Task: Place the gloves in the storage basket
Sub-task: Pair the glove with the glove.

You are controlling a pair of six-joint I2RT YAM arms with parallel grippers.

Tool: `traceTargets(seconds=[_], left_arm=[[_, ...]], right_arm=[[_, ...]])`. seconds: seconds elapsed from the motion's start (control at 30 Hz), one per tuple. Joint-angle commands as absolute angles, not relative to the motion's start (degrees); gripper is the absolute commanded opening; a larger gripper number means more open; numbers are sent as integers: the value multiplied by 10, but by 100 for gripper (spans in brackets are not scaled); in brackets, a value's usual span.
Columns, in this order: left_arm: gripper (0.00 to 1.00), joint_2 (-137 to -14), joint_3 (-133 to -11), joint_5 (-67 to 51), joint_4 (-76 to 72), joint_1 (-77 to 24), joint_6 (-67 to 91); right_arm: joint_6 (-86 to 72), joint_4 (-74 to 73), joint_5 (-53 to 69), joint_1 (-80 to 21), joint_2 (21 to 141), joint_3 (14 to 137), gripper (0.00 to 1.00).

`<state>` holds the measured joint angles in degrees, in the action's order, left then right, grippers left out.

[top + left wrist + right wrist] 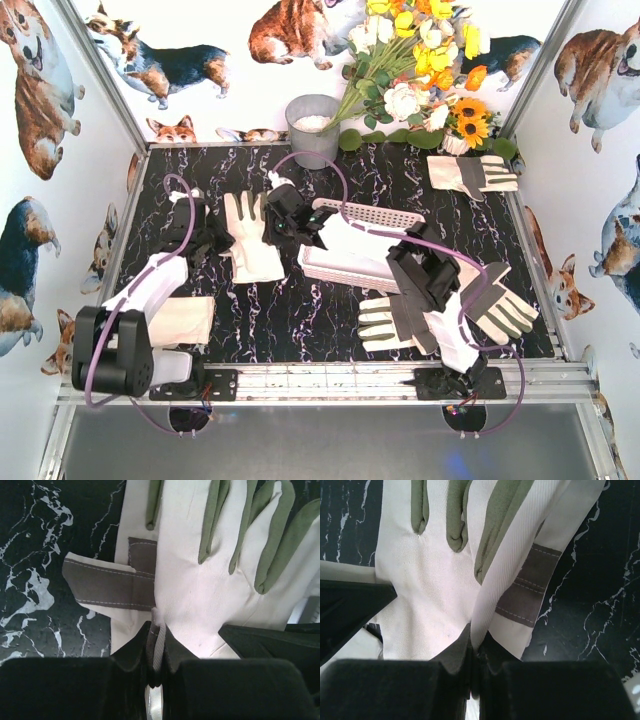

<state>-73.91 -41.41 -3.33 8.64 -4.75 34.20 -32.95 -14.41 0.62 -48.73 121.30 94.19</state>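
Left gripper (156, 639) and right gripper (471, 641) each pinch an edge of the same cream glove (350, 240). They hold it spread over the marble just left of the white storage basket (385, 215) at mid-table, probably so it drops flat. Other gloves lie on the marble table (280, 325): left glove (250, 238), far-right glove (470, 175), near-right gloves (385, 322).

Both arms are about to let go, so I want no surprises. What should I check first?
1. Left gripper shut on the held glove: ok.
2. Right gripper shut on the same glove: ok.
3. Held glove over the storage basket, top view: not ok; it is over the marble left of the basket.
4. Glove fully inside the rim: not ok; it is outside the basket.
5. All gloves collected: not ok; a loose glove lies left of the basket.
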Motion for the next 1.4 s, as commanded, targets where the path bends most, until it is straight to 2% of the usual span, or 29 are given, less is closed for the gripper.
traceTargets(seconds=[0.0, 0.27, 0.47, 0.83, 1.17, 1.3, 1.37], left_arm=[[0, -778, -437, 22, 51, -11, 312], [0, -867, -497, -10, 57, 17, 271], [0, -925, -531, -86, 69, 28, 265], [0, -931, -522, -41, 68, 31, 256], [0, -962, -522, -49, 61, 41, 251], [11, -967, -527, -60, 62, 45, 248], [21, -958, -525, -56, 63, 46, 247]], right_arm=[[-301, -184, -46, -471, 1235, 986, 0], [-296, -199, -41, -460, 1277, 1029, 0], [-300, -206, -40, -453, 1292, 1034, 0], [-308, -215, -25, -441, 1316, 1034, 0], [-312, -218, -25, -441, 1327, 1034, 0], [-323, -219, -25, -441, 1331, 1034, 0], [-329, -218, -26, -441, 1333, 1034, 0]])
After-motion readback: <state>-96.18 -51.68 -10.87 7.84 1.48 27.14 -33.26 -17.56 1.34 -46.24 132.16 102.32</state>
